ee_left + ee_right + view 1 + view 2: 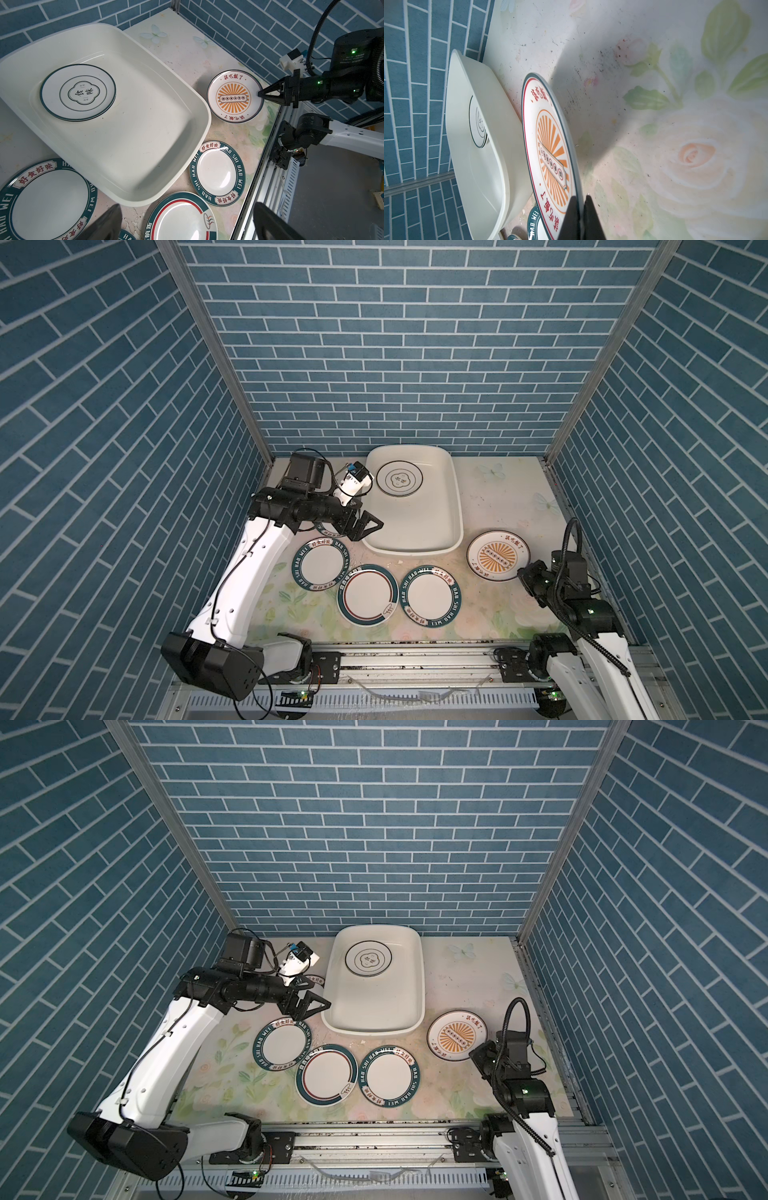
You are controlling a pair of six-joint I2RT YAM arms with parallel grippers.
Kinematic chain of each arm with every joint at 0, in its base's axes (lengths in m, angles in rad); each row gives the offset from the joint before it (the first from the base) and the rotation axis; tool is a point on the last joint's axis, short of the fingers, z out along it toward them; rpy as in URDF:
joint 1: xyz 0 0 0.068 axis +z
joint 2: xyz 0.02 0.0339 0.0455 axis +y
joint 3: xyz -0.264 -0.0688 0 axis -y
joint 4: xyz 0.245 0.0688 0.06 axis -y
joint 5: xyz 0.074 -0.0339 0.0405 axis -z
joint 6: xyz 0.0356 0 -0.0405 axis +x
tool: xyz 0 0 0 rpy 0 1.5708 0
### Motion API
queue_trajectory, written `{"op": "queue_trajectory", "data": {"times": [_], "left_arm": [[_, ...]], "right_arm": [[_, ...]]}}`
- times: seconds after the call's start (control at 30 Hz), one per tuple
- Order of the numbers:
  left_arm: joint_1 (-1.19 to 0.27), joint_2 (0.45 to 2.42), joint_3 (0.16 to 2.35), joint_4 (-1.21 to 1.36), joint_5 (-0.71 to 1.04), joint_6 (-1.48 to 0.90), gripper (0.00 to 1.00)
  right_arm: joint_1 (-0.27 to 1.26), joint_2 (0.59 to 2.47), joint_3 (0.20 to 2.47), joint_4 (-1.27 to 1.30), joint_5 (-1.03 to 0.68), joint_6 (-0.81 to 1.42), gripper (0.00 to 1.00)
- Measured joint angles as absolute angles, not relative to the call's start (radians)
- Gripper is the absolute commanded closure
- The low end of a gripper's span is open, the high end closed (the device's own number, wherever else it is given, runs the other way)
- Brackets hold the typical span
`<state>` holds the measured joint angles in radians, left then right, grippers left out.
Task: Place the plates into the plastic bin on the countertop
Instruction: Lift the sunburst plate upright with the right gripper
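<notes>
One plate [498, 555], rim pinched in the right claw [521, 572], needs a level carry to the bin [415, 524] at ten o'clock; left claw [364, 528] gapes.

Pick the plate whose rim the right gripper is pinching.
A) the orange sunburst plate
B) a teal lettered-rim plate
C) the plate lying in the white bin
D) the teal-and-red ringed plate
A: in the right wrist view the right gripper is shut on the rim of the orange sunburst plate.
</notes>
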<state>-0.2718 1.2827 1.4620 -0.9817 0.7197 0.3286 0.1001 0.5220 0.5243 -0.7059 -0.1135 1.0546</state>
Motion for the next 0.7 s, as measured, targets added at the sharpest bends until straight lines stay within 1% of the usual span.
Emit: {"op": "queue_trajectory", "data": {"times": [0.37, 0.7], "left_arm": [[-0.272, 1.279, 1.462, -0.981, 0.72, 0.329, 0.0], [-0.272, 1.278, 1.462, -0.981, 0.719, 0.329, 0.0]], "right_arm": [[0.099, 0.574, 0.737, -0.827, -0.073, 0.939, 1.0], [0.098, 0.696, 0.906, -0.852, -0.069, 0.85, 1.0]]}}
